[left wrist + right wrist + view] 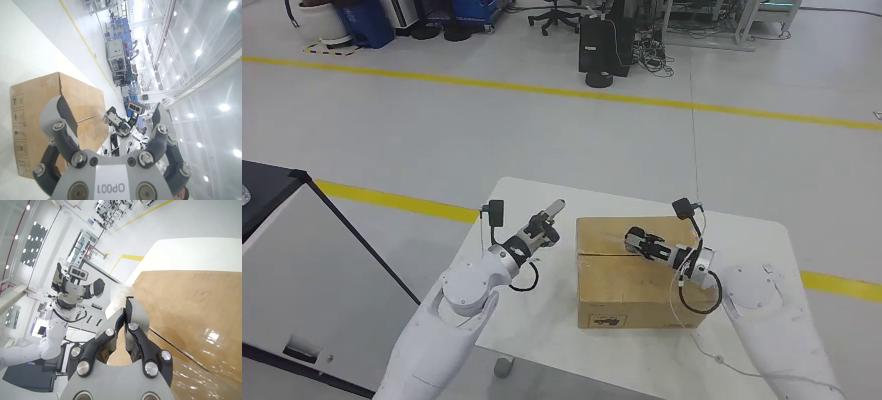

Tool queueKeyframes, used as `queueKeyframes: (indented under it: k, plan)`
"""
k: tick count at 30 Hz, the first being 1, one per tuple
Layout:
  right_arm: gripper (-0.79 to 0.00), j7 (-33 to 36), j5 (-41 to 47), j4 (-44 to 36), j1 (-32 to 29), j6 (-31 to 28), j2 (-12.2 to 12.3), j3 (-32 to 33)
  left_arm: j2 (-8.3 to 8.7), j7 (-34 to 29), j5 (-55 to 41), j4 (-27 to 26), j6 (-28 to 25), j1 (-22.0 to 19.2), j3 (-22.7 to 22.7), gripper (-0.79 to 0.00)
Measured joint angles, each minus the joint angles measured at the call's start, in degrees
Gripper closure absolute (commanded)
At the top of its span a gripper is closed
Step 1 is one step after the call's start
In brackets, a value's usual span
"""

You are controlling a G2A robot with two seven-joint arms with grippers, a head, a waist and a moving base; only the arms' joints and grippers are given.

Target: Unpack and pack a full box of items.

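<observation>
Plainly, the closed box (617, 272) hides its contents.

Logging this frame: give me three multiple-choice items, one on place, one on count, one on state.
1. Relative to the box on the table, the right gripper is: A over its top; B beside it, down at the tabletop; C behind it.
2. Boxes on the table: A one; B two; C three.
3. The left gripper is: A shut on a flap; B open; C shut on nothing.
Answers: 1 A, it hangs above the cardboard top; 2 A, a single brown box stands there; 3 B, its jaws stand wide apart.
</observation>
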Motion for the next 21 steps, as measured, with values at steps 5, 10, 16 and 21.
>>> queueKeyframes:
  k: [5, 10, 16, 21]
  plan:
    - [0.000, -1.79, -3.95, 2.53, 1.94, -5.72, -0.61, -3.34, 0.35, 1.92, 1.46, -2.33, -0.30, 2.80, -1.95, -0.785]
    - [0.000, -3.77, -6.75, 4.89, 3.37, -9.79, -1.10, -5.59, 0.48, 2.27, 1.69, -3.25, -0.09, 4.23, -2.83, -0.785]
    - [-0.151, -4.96, -5.28, 5.00, 3.43, -13.78, -1.22, -5.86, 0.41, 2.53, 1.61, -3.11, -0.24, 4.39, -2.82, -0.785]
    - [-0.785, -5.73, -1.13, 2.33, 1.67, -17.86, -0.49, -2.43, 0.37, 2.54, 1.79, -3.03, -0.34, 4.30, -2.66, -0.785]
